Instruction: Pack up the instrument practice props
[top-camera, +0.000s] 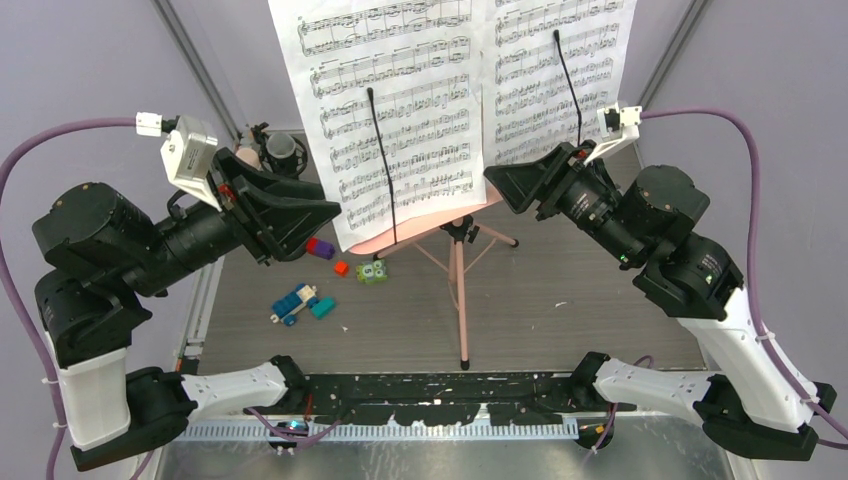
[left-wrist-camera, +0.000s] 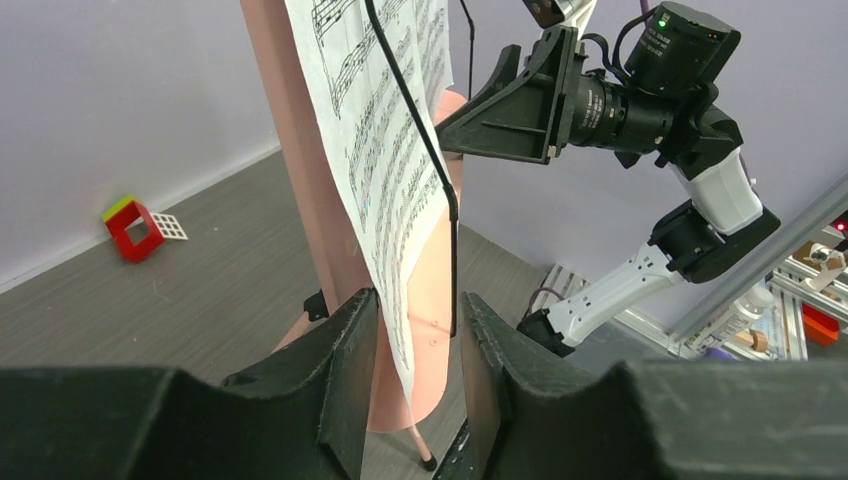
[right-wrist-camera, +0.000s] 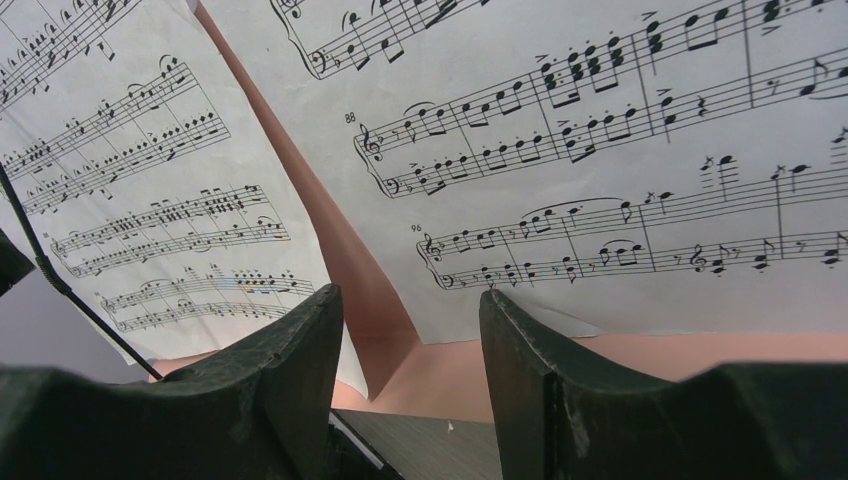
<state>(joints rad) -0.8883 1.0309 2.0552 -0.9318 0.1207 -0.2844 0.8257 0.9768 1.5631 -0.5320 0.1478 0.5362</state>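
Observation:
The pink tripod music stand (top-camera: 460, 290) stands mid-table, its desk carrying two white sheet-music pages (top-camera: 400, 110) (top-camera: 560, 70), each pinned by a black wire holder (top-camera: 380, 160). My left gripper (top-camera: 330, 215) is at the left page's lower left corner. In the left wrist view it (left-wrist-camera: 415, 340) is open, its jaws astride the page's hanging corner (left-wrist-camera: 400, 250) and the desk's edge (left-wrist-camera: 435, 300). My right gripper (top-camera: 495, 180) (right-wrist-camera: 410, 300) is open under the right page (right-wrist-camera: 620, 150), with the desk lip (right-wrist-camera: 450, 375) in the gap. The microphone (top-camera: 282, 150) shows at the back left, mostly hidden.
Small toy blocks lie left of the stand's legs: a blue and white one (top-camera: 297, 303), a purple one (top-camera: 320, 247), an orange one (top-camera: 341, 268) and a green one (top-camera: 372, 271). A red and green block (left-wrist-camera: 135, 228) sits near the wall. Purple walls enclose the table.

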